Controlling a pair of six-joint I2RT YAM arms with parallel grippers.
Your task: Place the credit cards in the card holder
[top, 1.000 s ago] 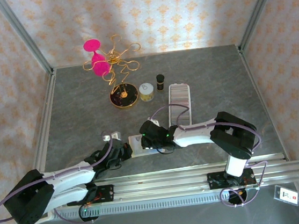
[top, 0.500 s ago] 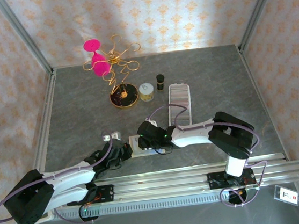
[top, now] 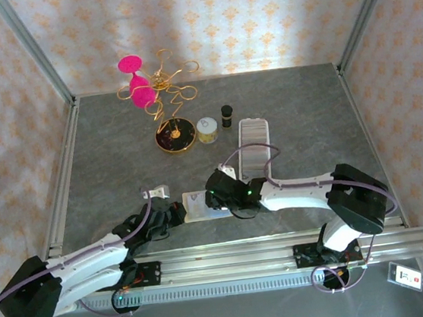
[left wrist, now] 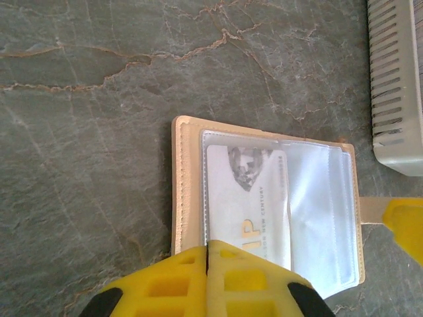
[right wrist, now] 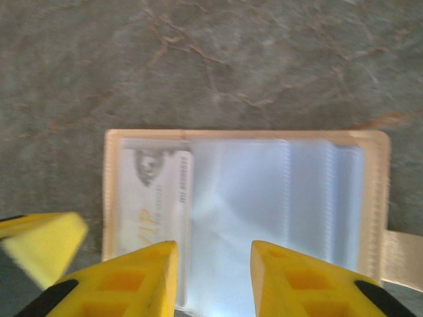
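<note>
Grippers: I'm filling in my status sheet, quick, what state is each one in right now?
Left gripper: closed, nothing visibly held, tips at the near edge of the open cream-beige folding card holder.
Right gripper: open, empty, above the holder.

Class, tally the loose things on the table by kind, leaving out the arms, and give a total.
Wallet: 1
Card: 1
Ribbed case: 1
Wire stand: 1
Tin: 1
Dark bottle: 1
Goblet: 1
Total: 7
</note>
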